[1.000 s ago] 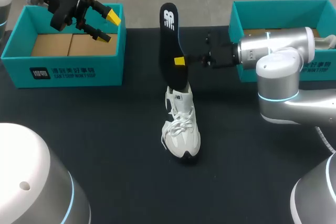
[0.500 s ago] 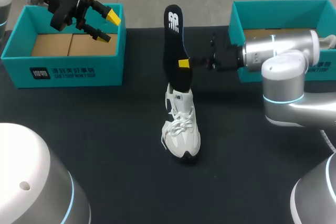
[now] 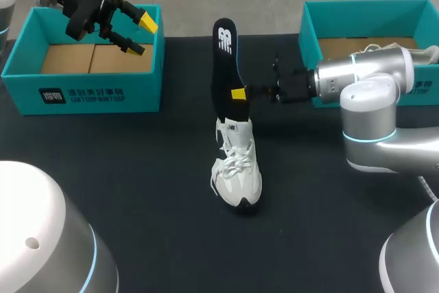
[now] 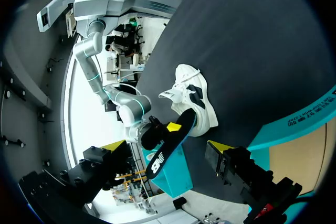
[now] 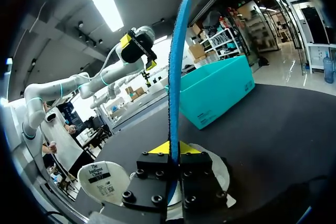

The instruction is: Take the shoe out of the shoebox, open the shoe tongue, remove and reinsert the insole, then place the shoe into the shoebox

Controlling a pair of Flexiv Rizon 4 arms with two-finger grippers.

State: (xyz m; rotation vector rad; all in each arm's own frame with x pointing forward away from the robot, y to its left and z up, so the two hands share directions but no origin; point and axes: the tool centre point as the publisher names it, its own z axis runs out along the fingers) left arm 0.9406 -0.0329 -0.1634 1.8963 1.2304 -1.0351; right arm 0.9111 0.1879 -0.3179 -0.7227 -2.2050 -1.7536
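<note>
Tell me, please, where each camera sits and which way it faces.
Head view: above and behind, looking down on the table; both arms show, left tool near the left shoebox, right tool gripping the insole.
Left wrist view: on the left wrist, looking across the table at the shoe; its own fingers show.
Right wrist view: on the right wrist, looking along the insole's edge; its own fingers show.
Shared: all three show the insole; each wrist view shows the other arm.
</note>
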